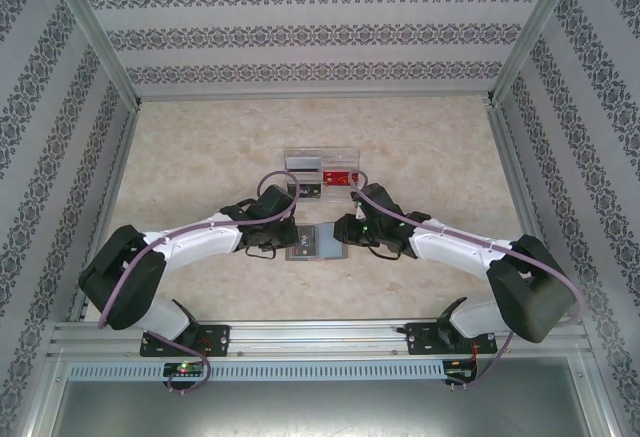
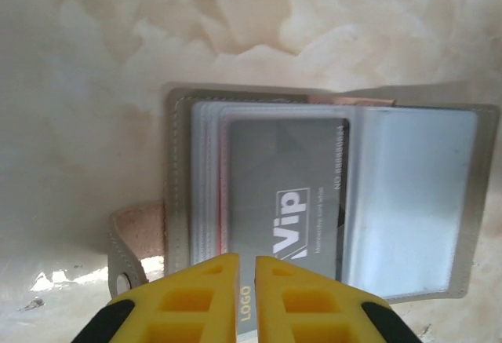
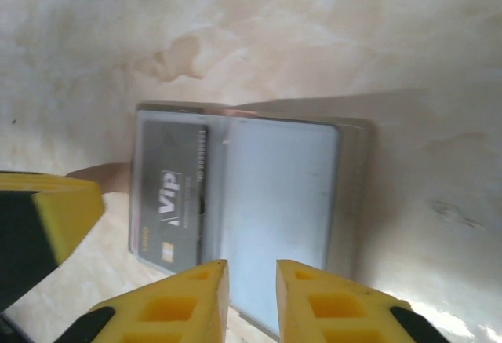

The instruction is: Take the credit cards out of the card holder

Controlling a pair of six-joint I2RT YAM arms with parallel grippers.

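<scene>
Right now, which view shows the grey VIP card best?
The left wrist view: the grey VIP card lies large and central in the open card holder, its lettering readable. The right wrist view shows it smaller, off to the left. In the top view the holder is tiny, the card indistinct.

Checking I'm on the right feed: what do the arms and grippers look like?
The left arm and right arm have white shells with bulky black joint housings, and a purple cable runs along each. The left gripper and right gripper have yellow fingers with rectangular cut-outs and black bases.
</scene>
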